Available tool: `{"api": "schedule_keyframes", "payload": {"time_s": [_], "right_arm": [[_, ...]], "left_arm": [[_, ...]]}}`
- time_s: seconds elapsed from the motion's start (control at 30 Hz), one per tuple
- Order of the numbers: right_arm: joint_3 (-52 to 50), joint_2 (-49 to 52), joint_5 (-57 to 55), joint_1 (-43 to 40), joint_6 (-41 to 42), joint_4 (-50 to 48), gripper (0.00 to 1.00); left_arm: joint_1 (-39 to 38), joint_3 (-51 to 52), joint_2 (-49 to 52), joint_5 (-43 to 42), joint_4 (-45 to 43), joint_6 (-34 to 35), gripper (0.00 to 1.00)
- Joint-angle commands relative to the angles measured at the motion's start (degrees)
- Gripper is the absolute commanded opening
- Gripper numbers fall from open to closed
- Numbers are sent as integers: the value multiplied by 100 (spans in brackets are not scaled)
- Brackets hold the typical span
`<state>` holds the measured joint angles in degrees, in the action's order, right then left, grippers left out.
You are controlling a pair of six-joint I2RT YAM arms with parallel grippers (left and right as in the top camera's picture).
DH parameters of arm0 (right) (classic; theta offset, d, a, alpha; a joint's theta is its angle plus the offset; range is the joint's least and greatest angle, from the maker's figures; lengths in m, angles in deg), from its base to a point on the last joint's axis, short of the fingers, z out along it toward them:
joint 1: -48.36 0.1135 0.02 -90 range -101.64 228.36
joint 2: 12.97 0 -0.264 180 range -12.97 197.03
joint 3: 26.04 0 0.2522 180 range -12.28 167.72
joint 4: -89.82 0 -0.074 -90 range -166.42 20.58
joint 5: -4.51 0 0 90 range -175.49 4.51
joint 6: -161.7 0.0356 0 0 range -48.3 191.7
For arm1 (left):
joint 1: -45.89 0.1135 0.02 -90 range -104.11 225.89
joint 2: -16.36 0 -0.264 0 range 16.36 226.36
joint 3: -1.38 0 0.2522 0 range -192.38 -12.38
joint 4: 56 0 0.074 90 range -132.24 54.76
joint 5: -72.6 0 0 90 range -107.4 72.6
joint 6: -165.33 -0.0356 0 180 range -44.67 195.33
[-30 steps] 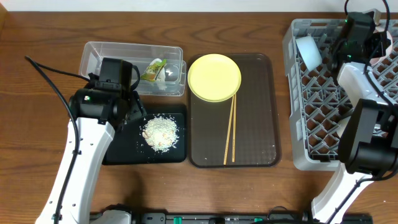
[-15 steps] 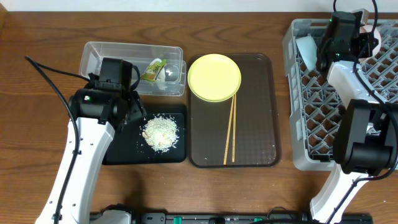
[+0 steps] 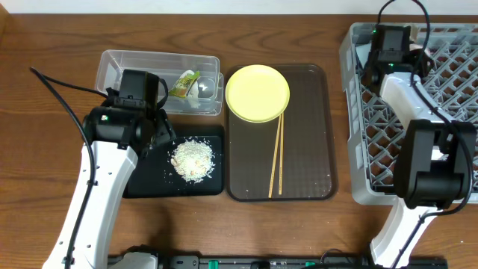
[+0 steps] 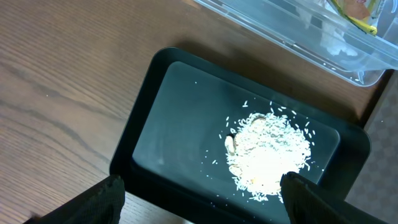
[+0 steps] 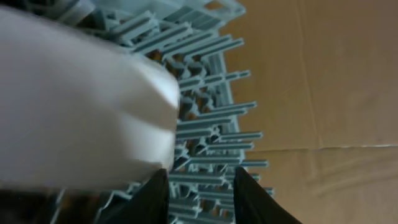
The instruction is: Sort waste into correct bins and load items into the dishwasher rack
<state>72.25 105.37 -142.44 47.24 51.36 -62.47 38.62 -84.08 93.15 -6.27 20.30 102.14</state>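
My left gripper [image 4: 202, 205] is open and empty, hovering over the black tray [image 4: 161, 118] that holds a pile of rice scraps [image 4: 270, 149]. In the overhead view it is at the tray's far left [image 3: 160, 134]. My right gripper [image 5: 202, 196] is open over the far-left corner of the grey dishwasher rack [image 3: 448, 90]. A blurred white dish [image 5: 81, 93], cup or bowl, lies just left of its left finger. The yellow plate [image 3: 258, 92] and chopsticks [image 3: 276, 153] lie on the brown tray [image 3: 306, 179]. The blue bowl is out of view.
The clear tub [image 3: 119, 63] behind the black tray holds the green-and-yellow wrapper [image 3: 184, 82] and crumpled white paper [image 3: 203, 90]. Bare wood table lies between the brown tray and the rack.
My right arm has swung left along the rack's far edge and now covers the white dish in the overhead view. The left arm has not moved.
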Motion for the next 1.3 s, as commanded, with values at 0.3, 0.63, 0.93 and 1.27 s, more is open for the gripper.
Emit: {"api": "schedule_keyframes", "payload": {"time_s": [0.3,0.63,0.93,1.27], "right_arm": [[-20,-1904,2085,278,1279,1602,55],[-39,-2184,7392,767,2914,2568,59],[-39,-914,6725,1528,3456,2269,52],[-39,260,6063,1996,4328,1384,45]], "left_arm": [[24,13,37,92,0,33,82],[24,13,37,92,0,33,82],[24,13,37,92,0,33,82],[24,17,37,90,0,33,82]]}}
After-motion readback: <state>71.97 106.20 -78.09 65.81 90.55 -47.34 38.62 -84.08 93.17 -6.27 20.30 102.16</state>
